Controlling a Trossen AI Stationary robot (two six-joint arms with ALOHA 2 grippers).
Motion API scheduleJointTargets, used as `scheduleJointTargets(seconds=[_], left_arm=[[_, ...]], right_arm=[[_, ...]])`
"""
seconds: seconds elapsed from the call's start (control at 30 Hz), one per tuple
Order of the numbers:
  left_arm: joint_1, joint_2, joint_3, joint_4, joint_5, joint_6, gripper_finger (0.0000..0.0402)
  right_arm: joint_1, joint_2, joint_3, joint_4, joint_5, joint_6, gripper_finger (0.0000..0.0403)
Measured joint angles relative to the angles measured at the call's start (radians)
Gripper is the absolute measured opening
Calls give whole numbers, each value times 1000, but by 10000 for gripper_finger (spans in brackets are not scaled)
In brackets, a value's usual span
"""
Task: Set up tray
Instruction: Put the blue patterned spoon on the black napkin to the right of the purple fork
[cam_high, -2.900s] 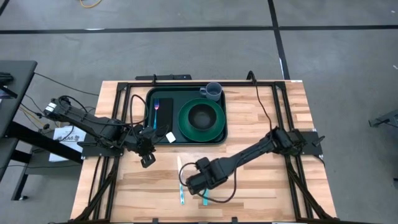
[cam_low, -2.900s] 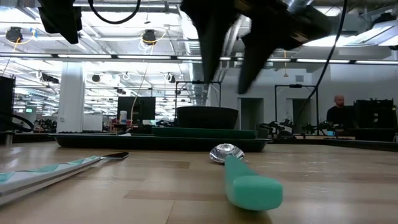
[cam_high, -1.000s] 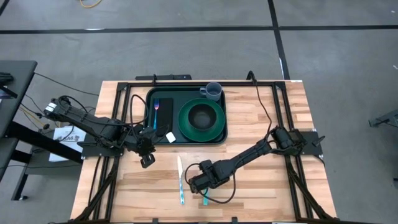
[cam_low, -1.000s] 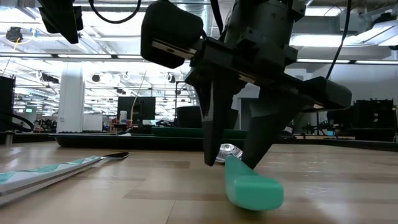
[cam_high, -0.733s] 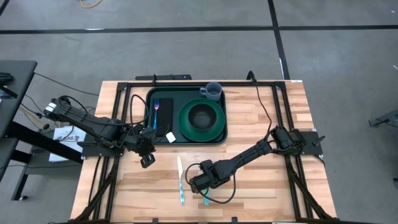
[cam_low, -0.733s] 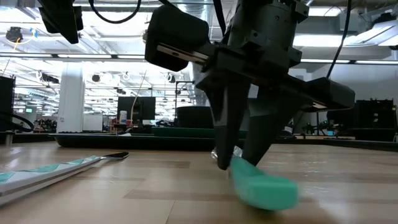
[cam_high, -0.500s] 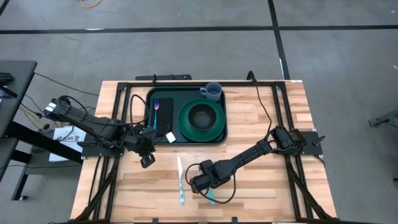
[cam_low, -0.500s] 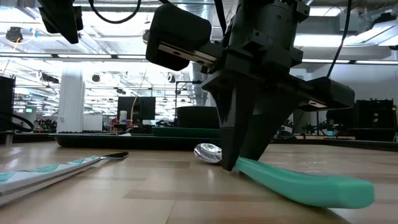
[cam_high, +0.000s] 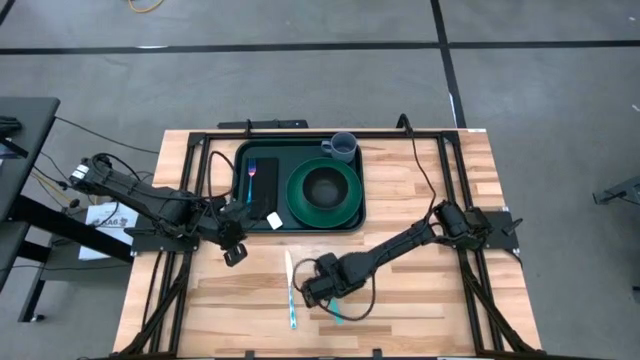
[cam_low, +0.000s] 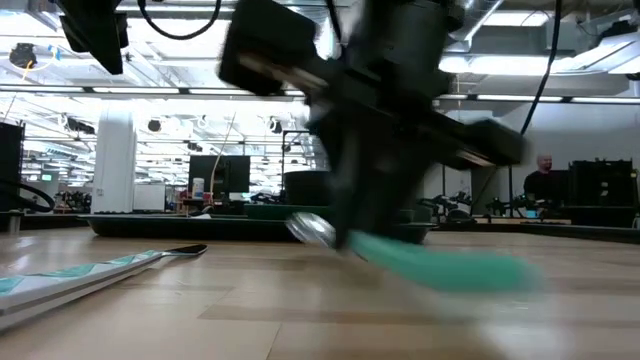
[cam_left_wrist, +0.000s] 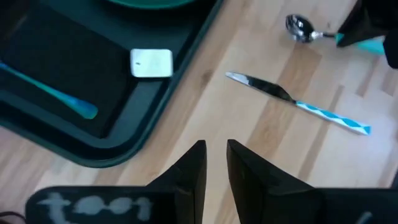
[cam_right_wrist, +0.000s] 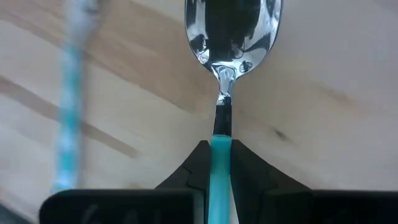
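The dark green tray (cam_high: 244, 160) lies at the table's far side. It carries a round green plate (cam_high: 345, 205) with a bowl, a black napkin (cam_high: 264, 193) with a blue fork (cam_high: 252, 172), and a grey mug (cam_high: 343, 147). A spoon (cam_right_wrist: 233, 25) with a teal handle is in my right gripper (cam_high: 322, 290), near the table's front middle. A knife (cam_high: 291, 290) lies flat on the wood just left of it. My left gripper (cam_left_wrist: 214, 163) hovers over bare wood beside the tray's near left corner, part open and empty. My right gripper pinches the spoon's teal handle (cam_right_wrist: 221, 149) between its two fingers, at the end close to the metal neck. The fingers come from above, pointing down, and lie across the handle. The spoon's bowl (cam_low: 310, 228) is clear of the wood. The handle (cam_low: 450, 268) slopes down behind the fingers.
Bare wood lies at the table's right and near its front edge. Black frame rails (cam_high: 455, 180) run along the table's left and right sides. The room beyond the table holds desks, and a person (cam_low: 545, 175) is far off.
My right gripper has shut on the spoon's handle and risen a little. The spoon has turned about on the wood, its handle swinging toward the table's right. Its bowl has then come up off the wood.
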Motion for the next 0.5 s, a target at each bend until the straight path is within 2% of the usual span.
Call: scheduleJointTargets(seconds=[0.33,0.5], left_arm=[[1,-226,0,-83,-103,-86,51],[1,-322,0,-134,-137,-124,51]], right_arm=[[-107,-3,170,56,-4,-210,30],[-212,-7,220,215,-3,-291,30]])
